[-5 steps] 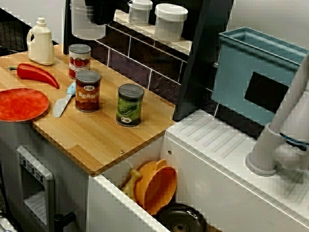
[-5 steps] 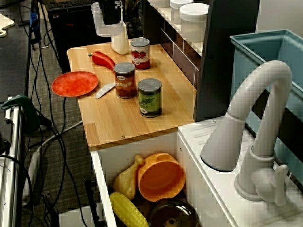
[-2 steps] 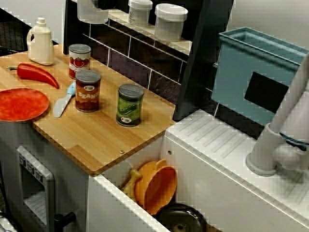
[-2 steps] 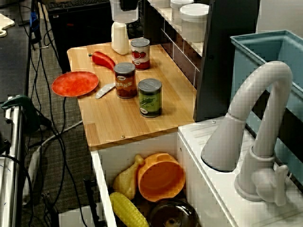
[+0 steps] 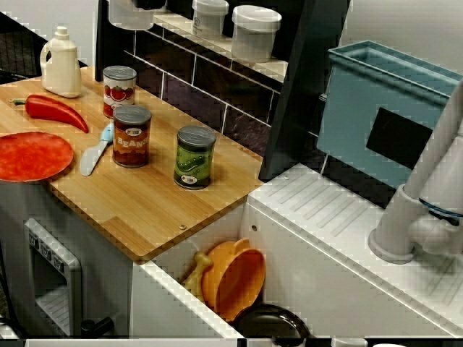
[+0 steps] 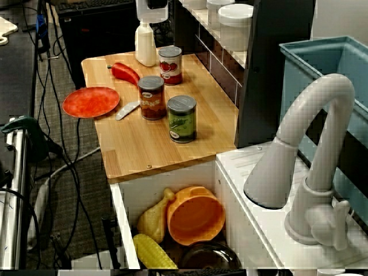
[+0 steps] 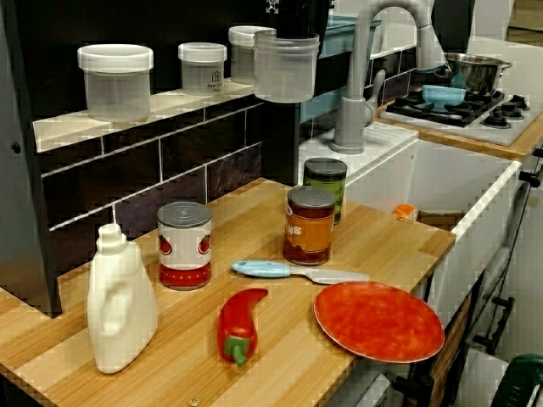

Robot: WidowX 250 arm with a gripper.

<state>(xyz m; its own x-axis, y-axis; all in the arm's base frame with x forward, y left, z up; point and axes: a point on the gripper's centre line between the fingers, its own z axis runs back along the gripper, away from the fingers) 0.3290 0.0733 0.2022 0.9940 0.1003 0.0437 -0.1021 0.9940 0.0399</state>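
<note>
My black gripper [image 7: 293,24] is up at shelf height and shut on the rim of a clear plastic container [image 7: 286,69]. The container hangs in the air just in front of the tiled shelf [image 7: 136,112]. It is beside the rightmost of three lidded clear jars [image 7: 244,49]. In the view from above the sink, only the bottom of the container [image 5: 132,16] shows at the top edge. The view from behind the faucet shows the container [image 6: 151,10] above the white bottle [image 6: 145,47]. The fingertips are partly hidden behind the container wall.
On the wooden board [image 5: 145,202] stand a tomato can [image 5: 119,90], a beans can [image 5: 132,135] and a green can [image 5: 194,157]. With them lie a red pepper [image 5: 54,110], a blue knife [image 5: 95,150] and a red plate [image 5: 30,155]. The sink holds an orange bowl [image 5: 235,278]. The faucet [image 6: 305,155] and a blue bin [image 5: 383,108] stand at the right.
The gripper has lifted the clear container higher and carried it in toward the shelf. Everything on the board stays where it was.
</note>
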